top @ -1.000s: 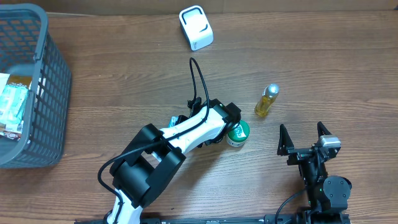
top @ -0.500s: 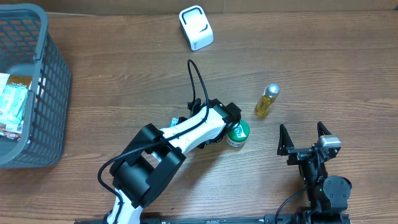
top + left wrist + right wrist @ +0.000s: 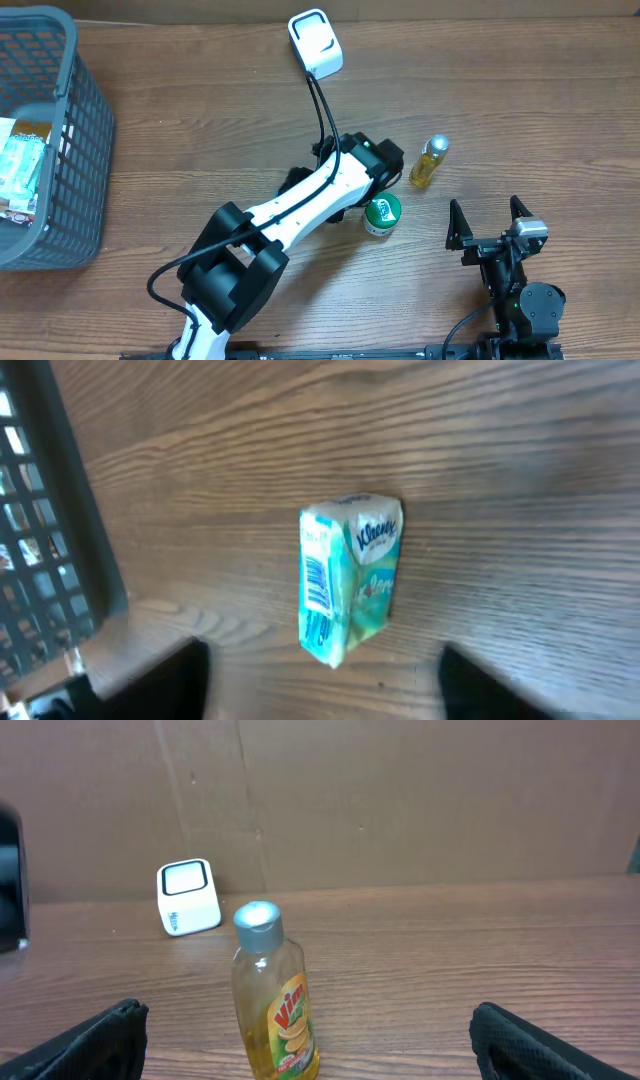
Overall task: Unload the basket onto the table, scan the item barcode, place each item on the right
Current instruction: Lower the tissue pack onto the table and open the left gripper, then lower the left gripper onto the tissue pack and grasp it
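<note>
A green and white Kleenex tissue pack (image 3: 348, 578) lies on the wooden table, its barcode on the side facing left in the left wrist view. From overhead the pack (image 3: 382, 213) sits at the table's middle. My left gripper (image 3: 322, 685) hangs open above it, touching nothing, with one dark finger on each side at the bottom of the frame. The left arm's wrist (image 3: 362, 165) hovers just behind the pack. A white scanner (image 3: 315, 43) stands at the far edge. My right gripper (image 3: 490, 225) rests open and empty at the front right.
A yellow Vim bottle (image 3: 428, 162) stands upright right of the left wrist, straight ahead of the right gripper (image 3: 310, 1025); the bottle (image 3: 275, 995) and scanner (image 3: 188, 897) show there. A grey mesh basket (image 3: 85, 150) holding packets fills the far left.
The left gripper opened with nothing in it, then drew up and back toward the scanner. The pack stays on the table. The right arm has not moved.
</note>
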Controlling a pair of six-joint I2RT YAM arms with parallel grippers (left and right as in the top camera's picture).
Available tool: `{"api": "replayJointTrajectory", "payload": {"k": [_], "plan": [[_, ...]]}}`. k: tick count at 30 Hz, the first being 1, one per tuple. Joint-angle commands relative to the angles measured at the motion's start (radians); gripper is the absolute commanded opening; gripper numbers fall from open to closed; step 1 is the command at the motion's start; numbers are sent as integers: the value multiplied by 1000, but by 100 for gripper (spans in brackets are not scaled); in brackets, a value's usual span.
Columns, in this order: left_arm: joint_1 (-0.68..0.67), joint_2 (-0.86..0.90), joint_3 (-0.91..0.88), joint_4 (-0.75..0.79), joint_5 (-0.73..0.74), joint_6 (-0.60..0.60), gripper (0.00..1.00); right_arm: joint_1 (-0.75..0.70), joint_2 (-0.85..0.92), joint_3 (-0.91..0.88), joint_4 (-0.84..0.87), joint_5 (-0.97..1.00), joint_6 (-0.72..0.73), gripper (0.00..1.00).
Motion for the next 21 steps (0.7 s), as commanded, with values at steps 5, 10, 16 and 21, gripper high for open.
{"api": "replayJointTrajectory", "payload": {"k": [5, 10, 16, 21], "plan": [[73, 1, 63, 6, 204, 115, 97, -4, -7, -11, 5, 2, -8, 100], [139, -2, 63, 16, 332, 175, 97, -4, -7, -11, 5, 2, -8, 100], [181, -5, 62, 40, 406, 241, 98, -4, -7, -11, 5, 2, -8, 100], [209, -43, 62, 59, 476, 286, 98, -4, -7, -11, 5, 2, -8, 100]]}}
